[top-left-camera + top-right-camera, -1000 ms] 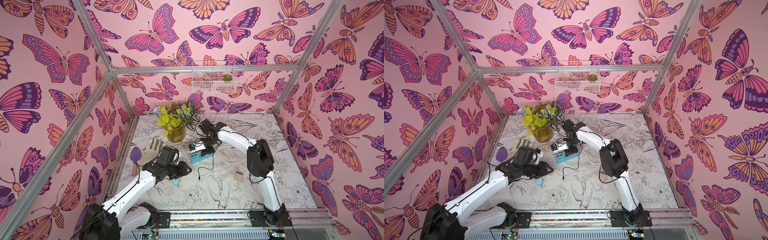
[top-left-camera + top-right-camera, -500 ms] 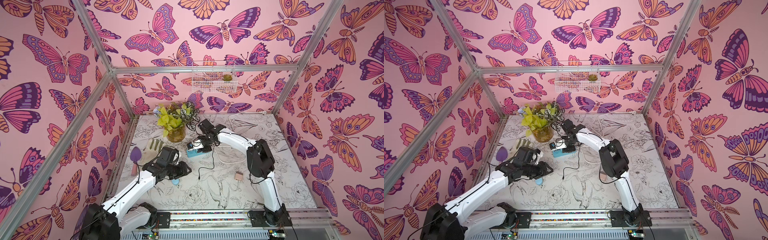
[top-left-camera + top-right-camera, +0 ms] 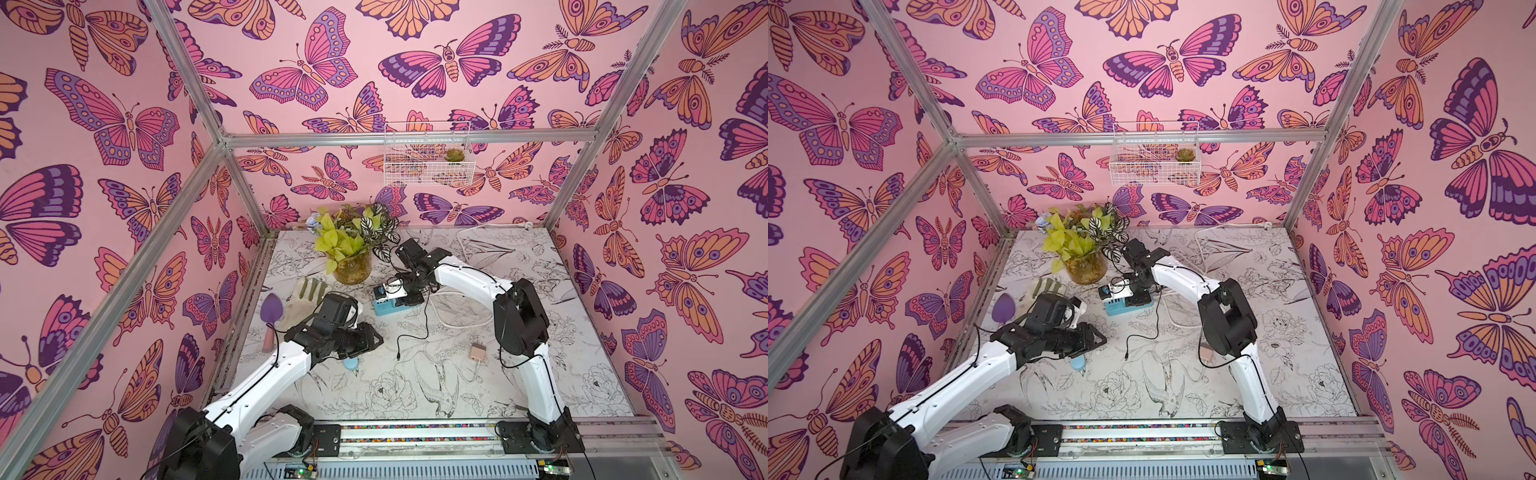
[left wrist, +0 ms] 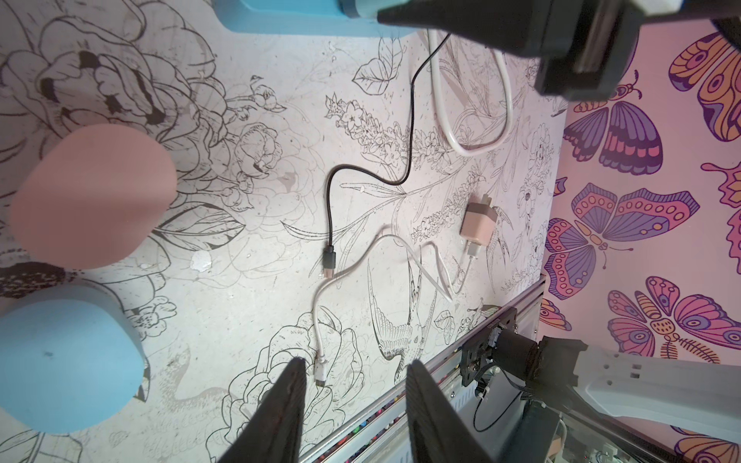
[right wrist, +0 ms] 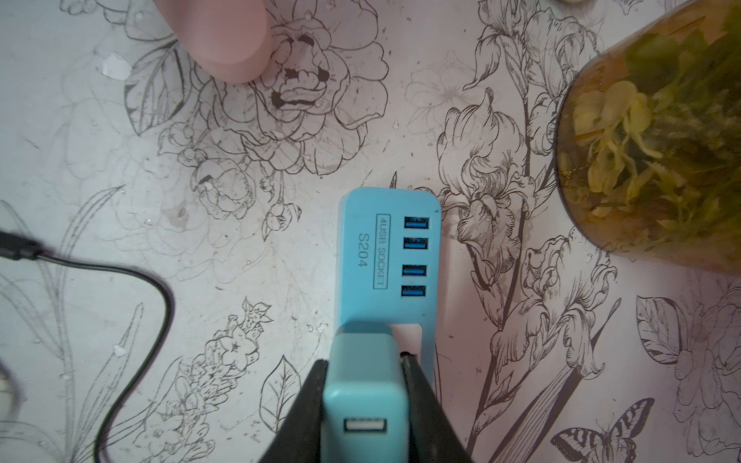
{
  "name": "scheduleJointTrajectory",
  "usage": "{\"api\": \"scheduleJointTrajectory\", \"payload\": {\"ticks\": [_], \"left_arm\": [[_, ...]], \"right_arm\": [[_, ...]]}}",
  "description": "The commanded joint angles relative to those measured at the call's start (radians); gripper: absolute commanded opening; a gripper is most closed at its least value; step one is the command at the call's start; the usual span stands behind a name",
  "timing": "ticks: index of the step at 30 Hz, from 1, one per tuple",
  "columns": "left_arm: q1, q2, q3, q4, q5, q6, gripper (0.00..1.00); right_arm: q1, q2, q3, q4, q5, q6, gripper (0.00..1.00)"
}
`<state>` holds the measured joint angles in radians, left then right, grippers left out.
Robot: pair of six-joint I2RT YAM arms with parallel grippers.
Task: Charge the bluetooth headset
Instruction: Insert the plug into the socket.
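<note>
Two jobs: press teal adapter (image 5: 361,401), pinched in right claw (image 5: 364,360), squarely into blue socket strip (image 5: 385,256); hold spread left claw (image 4: 356,362) clear.

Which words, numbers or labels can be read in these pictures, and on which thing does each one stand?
"4USB SOCKET": framed label on the blue USB strip, seen in the right wrist view.
"S204": printed beside that label, on the same strip.
The charger block held in the right hand shows no text. Nothing else in any view can be read.
</note>
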<state>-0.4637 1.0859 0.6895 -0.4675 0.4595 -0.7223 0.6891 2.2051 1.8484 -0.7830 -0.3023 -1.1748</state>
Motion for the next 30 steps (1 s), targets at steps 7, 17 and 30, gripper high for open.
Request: {"api": "scheduleJointTrajectory", "payload": {"ticks": [7, 17, 30], "left_arm": [[0.007, -0.010, -0.026, 0.033, 0.027, -0.011, 0.43], [0.006, -0.037, -0.049, 0.033, 0.029, -0.028, 0.43], [0.007, -0.038, -0.045, 0.031, 0.015, -0.032, 0.43]], "right_arm": [[0.016, 0.034, -0.113, -0.258, 0.038, 0.051, 0.00], [0.009, 0.141, -0.059, -0.263, -0.003, 0.064, 0.00], [0.009, 0.136, -0.080, -0.224, 0.000, 0.078, 0.03]]}}
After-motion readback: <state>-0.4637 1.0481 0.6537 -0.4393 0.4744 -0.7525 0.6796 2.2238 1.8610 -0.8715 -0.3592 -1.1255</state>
